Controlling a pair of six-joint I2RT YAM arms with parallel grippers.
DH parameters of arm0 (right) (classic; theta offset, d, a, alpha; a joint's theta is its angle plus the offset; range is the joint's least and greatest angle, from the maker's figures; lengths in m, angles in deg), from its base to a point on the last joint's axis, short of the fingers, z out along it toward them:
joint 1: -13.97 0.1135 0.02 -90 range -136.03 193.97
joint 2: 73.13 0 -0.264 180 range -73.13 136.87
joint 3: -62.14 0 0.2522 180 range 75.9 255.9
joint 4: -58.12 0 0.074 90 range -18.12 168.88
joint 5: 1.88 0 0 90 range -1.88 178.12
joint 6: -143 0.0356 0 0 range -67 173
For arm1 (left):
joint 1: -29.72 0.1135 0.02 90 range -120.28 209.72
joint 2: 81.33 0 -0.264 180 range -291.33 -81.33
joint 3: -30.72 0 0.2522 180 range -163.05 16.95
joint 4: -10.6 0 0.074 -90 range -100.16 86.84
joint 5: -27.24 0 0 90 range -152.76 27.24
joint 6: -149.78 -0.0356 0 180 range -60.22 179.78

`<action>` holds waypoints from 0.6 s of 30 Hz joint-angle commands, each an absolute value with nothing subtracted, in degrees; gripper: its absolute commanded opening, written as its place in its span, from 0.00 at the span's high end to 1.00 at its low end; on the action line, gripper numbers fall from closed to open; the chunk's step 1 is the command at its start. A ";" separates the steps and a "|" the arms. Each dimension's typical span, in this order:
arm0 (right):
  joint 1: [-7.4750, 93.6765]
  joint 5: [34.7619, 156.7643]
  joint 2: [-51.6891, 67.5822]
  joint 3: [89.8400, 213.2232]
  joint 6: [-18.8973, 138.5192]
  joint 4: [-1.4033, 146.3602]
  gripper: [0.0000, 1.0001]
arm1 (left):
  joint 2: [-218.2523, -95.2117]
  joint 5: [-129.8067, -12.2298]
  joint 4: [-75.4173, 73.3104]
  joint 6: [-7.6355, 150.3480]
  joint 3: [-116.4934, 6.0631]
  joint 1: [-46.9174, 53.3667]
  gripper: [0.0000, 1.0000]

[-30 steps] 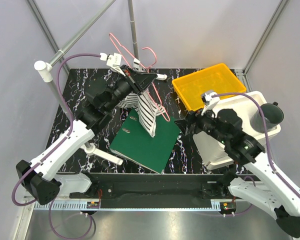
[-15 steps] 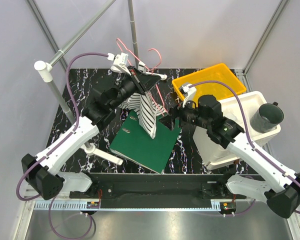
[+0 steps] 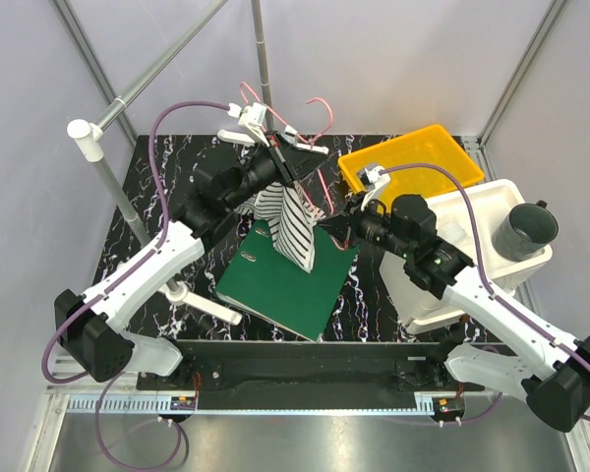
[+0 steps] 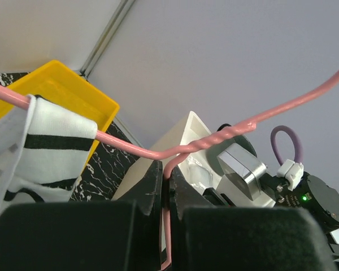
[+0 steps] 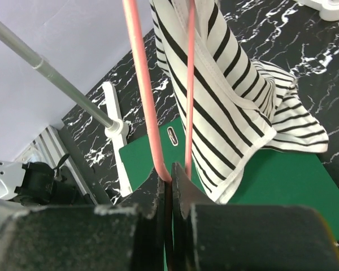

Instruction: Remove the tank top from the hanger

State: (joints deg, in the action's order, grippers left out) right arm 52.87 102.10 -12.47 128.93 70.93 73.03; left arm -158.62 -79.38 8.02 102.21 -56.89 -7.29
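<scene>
– Where's the tank top (image 5: 214,84)?
– On the pink hanger (image 5: 143,84), up in the air; its bottom hangs over the green binder (image 5: 282,180).
– And the jaws?
– The left gripper (image 4: 166,169) pinches the hanger by its twist; the right gripper (image 5: 168,175) pinches wire too, not cloth.
– What might go wrong?
– Pulling apart could bend the wire; the top wouldn't slide off.

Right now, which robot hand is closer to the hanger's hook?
Left. The left gripper pinches the pink hanger just below its twisted neck, near the hook; the right gripper clamps the wire lower down, beside the striped tank top.
</scene>
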 commanded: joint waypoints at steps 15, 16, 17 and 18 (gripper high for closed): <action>52.73 88.48 -20.40 128.72 76.55 71.62 1.00 | -142.60 -76.06 0.63 78.07 -53.63 -6.84 0.12; 52.73 88.47 -20.49 129.24 76.73 73.45 1.00 | -141.11 -74.46 -0.60 76.49 -52.49 -6.93 0.12; 52.73 88.39 -20.92 129.42 76.73 73.81 1.00 | -139.70 -73.05 -1.39 75.00 -50.91 -6.93 0.11; 52.73 88.47 -21.10 129.86 76.81 74.08 1.00 | -137.95 -71.39 -2.44 71.59 -50.55 -6.75 0.09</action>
